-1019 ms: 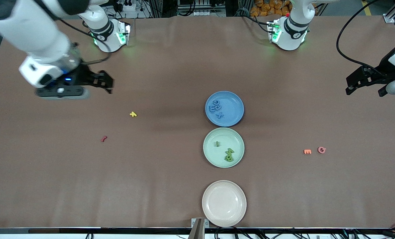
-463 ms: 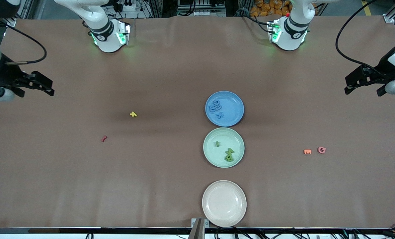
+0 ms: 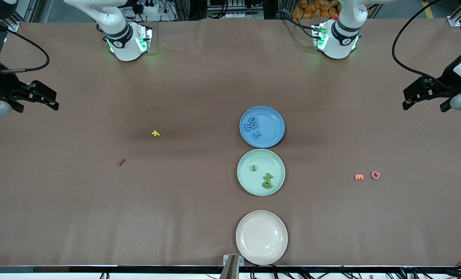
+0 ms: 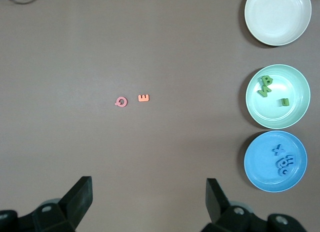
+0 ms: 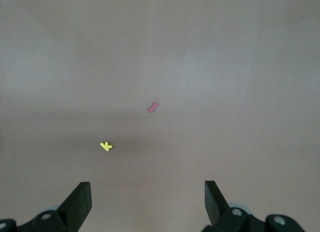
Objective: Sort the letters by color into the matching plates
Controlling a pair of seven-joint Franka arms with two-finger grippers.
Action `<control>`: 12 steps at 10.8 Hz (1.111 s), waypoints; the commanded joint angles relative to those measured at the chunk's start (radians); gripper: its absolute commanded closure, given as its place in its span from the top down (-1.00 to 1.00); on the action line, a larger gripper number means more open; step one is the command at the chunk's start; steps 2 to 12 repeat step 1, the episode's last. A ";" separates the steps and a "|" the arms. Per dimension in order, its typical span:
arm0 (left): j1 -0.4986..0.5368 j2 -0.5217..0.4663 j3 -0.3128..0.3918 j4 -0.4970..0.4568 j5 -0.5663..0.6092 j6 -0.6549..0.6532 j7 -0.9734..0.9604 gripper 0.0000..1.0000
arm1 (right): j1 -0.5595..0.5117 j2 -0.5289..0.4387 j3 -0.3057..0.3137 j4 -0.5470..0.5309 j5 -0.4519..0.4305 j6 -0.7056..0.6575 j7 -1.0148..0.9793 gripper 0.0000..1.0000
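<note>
Blue letters (image 3: 253, 127) overlapping in blue plate (image 3: 273, 116), green letters (image 3: 267, 180) piling in mint plate (image 3: 246, 182), individual shapes hard to read, left tool (image 3: 425, 101) and right tool (image 3: 35, 101) hovering spread, empty, over table (image 3: 199, 85) ends, partly cropped.

cream plate (image 3: 261, 237), yellow letter (image 3: 155, 133), orange E (image 3: 358, 177)

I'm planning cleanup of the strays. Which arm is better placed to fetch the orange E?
Left. The orange E lies toward that arm's end, and the open left end effector hangs over that end; the right end effector hangs over the right arm's end.
</note>
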 commanded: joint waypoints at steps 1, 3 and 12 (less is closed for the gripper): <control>0.010 0.000 -0.001 0.010 -0.028 -0.017 0.028 1.00 | -0.002 -0.014 0.006 0.011 0.022 -0.036 -0.015 1.00; 0.010 0.000 -0.001 0.010 -0.028 -0.017 0.028 1.00 | -0.002 -0.014 0.006 0.011 0.022 -0.036 -0.015 1.00; 0.010 0.000 -0.001 0.010 -0.028 -0.017 0.028 1.00 | -0.002 -0.014 0.006 0.011 0.022 -0.036 -0.015 1.00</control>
